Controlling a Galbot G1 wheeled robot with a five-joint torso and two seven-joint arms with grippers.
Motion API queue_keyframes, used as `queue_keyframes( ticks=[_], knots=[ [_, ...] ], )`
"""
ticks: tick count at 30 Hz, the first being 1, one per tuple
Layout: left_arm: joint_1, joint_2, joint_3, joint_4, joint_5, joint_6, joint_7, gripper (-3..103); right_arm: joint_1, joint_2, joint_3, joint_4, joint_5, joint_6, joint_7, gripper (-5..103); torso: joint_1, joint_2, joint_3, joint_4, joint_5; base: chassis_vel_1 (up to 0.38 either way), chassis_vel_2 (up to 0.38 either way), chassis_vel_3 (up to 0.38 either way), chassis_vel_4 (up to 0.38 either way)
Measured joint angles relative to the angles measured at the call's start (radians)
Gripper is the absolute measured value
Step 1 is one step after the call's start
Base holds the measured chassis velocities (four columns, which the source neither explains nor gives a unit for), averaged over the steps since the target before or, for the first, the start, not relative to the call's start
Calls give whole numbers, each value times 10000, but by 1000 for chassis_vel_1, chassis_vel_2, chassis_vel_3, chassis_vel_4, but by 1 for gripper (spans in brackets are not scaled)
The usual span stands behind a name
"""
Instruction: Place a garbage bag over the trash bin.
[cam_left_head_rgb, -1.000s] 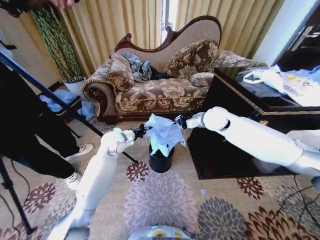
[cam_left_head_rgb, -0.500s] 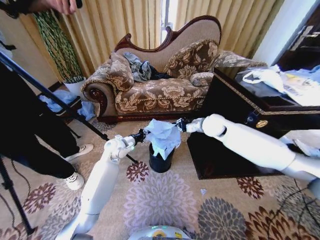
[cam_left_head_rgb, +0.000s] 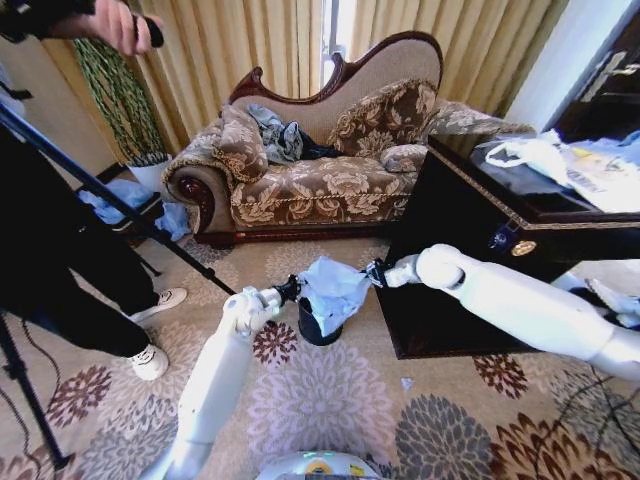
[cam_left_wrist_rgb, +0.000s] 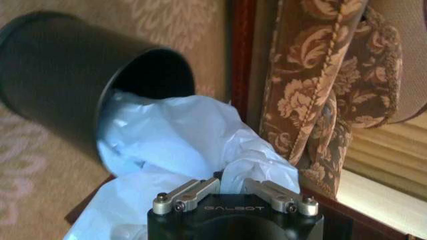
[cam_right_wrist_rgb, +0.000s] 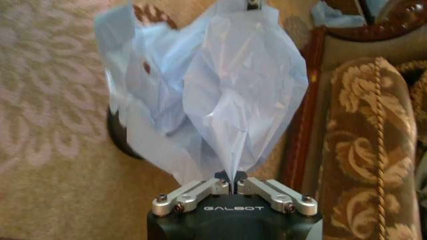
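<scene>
Head view: both arms are stretched forward and inward, the garbage bag (cam_left_head_rgb: 333, 290) being pinched at opposite edges by the left gripper (cam_left_head_rgb: 293, 291) and right gripper (cam_left_head_rgb: 374, 272), with its lower part draped into the trash bin (cam_left_head_rgb: 312, 331) on the carpet (cam_left_head_rgb: 330, 400).

Pale garbage bag (cam_left_head_rgb: 332, 290) drapes into upright black trash bin (cam_left_head_rgb: 312, 328).

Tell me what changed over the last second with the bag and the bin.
Both grippers, left and right, came down and nearer the robot, lowering the garbage bag so it now covers more of the trash bin. Each stays shut on a bag edge. The bin stands where it was on the carpet.
</scene>
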Motion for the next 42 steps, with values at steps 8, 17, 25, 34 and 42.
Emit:
queue_keyframes(
  ticks=[8,17,25,34,42],
  knots=[
    [1213,-409,-792,-420,-180,-20,22,0,256,451,-868,119,100,20,-43,0,0,-1,1,4,3,0,0,0,0],
    [1611,-1025,-1366,23,-468,5,24,0,1857,1144,-2573,-253,606,300,-511,0,0,0,0,3,0,0,0,0,0],
    [1006,-936,-1512,733,-581,94,161,0,2780,1508,-3376,-505,946,437,-779,0,1,0,1,-1,-1,0,0,0,0],
    [513,-469,-1588,618,-808,91,127,0,3024,1808,-2843,-787,1164,466,-440,7,2,0,2,3,0,0,0,0,0],
    [285,-458,-1336,828,-762,97,81,0,3703,1163,-2784,-128,1788,459,-474,33,1,0,1,2,-2,0,0,0,0]
  ],
)
